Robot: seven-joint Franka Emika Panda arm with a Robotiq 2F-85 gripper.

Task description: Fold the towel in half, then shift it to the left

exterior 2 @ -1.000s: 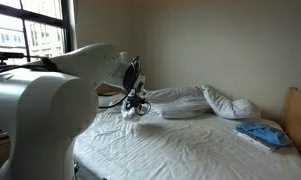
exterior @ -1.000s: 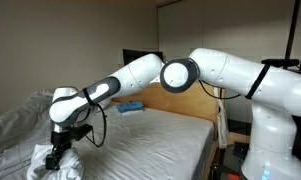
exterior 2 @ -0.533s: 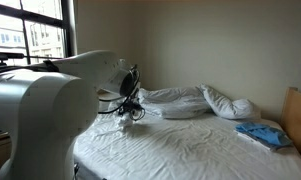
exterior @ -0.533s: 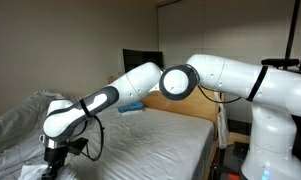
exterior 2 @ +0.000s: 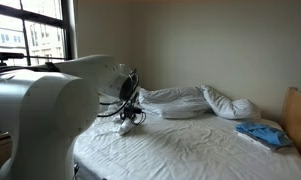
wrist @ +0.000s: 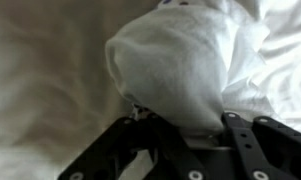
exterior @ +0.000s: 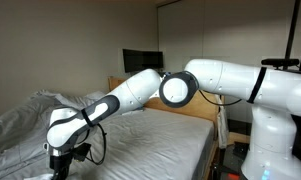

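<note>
– Where is the towel?

– In the hand [wrist: 185, 128]. The white towel [wrist: 185, 60] bulges out in a bunch between the two fingers, which are opening to let it go.

– And on the bed?

– In an exterior view the hand [exterior 2: 131, 112] hangs low over the left part of the bed [exterior 2: 190, 150], with the towel [exterior 2: 127, 125] dangling under it. I cannot tell whether it touches the sheet. A rumpled duvet [exterior 2: 195, 100] lies at the far side, and a blue cloth [exterior 2: 260, 133] lies well apart on the right.
</note>
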